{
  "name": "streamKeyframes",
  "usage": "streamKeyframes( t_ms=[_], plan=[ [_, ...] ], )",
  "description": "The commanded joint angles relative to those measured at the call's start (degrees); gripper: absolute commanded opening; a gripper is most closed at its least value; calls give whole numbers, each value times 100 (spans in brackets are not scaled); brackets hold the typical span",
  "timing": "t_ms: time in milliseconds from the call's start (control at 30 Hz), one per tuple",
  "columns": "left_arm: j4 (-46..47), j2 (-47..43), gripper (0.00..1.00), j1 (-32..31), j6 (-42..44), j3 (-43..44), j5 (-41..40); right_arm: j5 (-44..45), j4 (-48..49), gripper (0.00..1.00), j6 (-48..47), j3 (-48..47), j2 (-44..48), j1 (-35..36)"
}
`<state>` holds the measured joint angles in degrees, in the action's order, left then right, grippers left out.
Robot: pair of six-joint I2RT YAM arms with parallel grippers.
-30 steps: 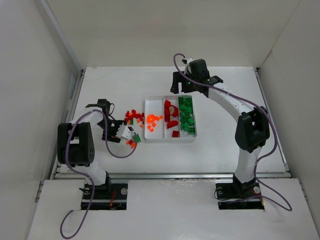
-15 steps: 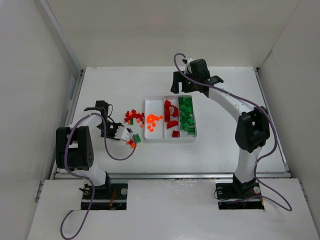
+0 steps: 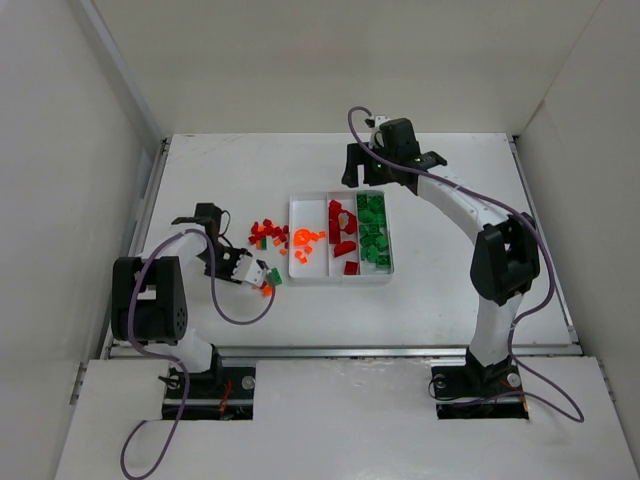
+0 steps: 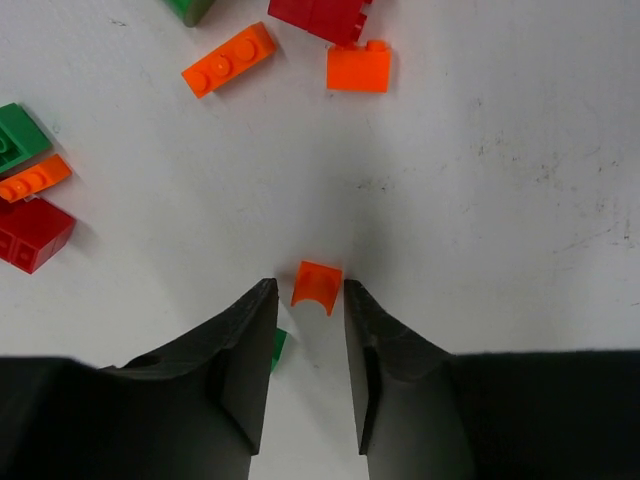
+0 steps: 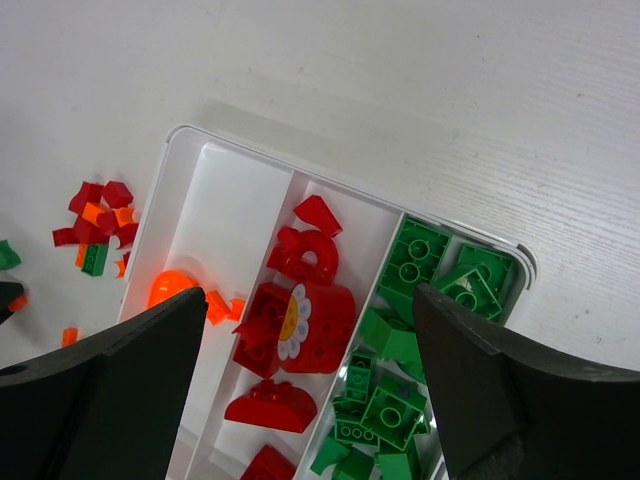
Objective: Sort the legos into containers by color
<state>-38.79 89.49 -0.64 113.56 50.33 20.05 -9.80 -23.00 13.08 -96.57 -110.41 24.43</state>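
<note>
Fingers (image 4: 308,345) of left arm apart, seemingly just touching small orange piece (image 4: 316,285); right fingers (image 5: 310,375) wide above tray (image 5: 190,140).

A small green piece (image 4: 279,349) peeks out beside the left gripper's (image 4: 308,300) left finger, mostly hidden. By its tips, the orange arch brick's (image 4: 316,287) grip is unclear.

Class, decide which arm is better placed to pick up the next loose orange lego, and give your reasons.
Left. Its pincer sits low over the loose pile, fingers flanking a small orange lego. The right pincer hangs open above the tray, away from loose pieces.
</note>
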Motion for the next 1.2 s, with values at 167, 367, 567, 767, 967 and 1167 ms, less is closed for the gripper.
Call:
streamKeyframes(
  t_ms=[167, 367, 567, 767, 967, 1167],
  plan=[
    [-173, 174, 1, -85, 1371, -49, 103, 84, 173, 89, 28, 113, 222, -78],
    [-173, 59, 0, -85, 643, 152, 288, 84, 173, 89, 28, 113, 274, -78],
    [-604, 164, 0, -85, -1760, 1812, 2297, -30, 498, 89, 255, 252, 327, -289],
    [-182, 367, 2, -1006, -3041, 2456, 2883, -101, 507, 89, 318, 376, 441, -360],
    [397, 604, 5, -1718, -3383, 2254, 2583, 93, 393, 89, 63, 614, 704, -473],
    [503, 763, 19, -1904, -3437, 2377, 2530, 145, 340, 89, 63, 780, 767, -526]
  ],
)
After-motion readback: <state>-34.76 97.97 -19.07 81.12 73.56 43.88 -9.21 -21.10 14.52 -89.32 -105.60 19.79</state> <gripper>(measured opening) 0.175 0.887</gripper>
